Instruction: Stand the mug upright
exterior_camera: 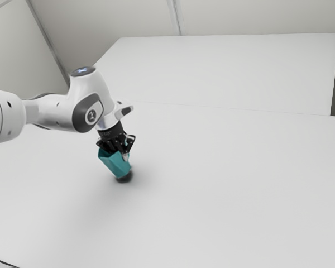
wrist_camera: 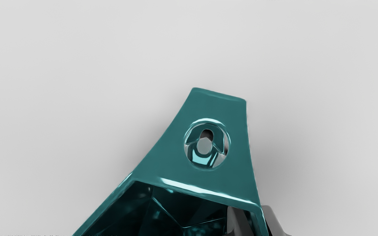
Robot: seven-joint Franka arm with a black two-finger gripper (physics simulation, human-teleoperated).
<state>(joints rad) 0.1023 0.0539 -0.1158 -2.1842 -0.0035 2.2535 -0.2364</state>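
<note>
My gripper [wrist_camera: 254,214] has the tilted teal mug [wrist_camera: 238,173] pinched by its wall, 1 finger in, 1 out; I'd rotate slowly till vert., lower gently, then release.

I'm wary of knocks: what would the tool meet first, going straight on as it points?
The tool grips the mug, so the mug's lower end would probably meet the table first; any gap is unclear.
</note>
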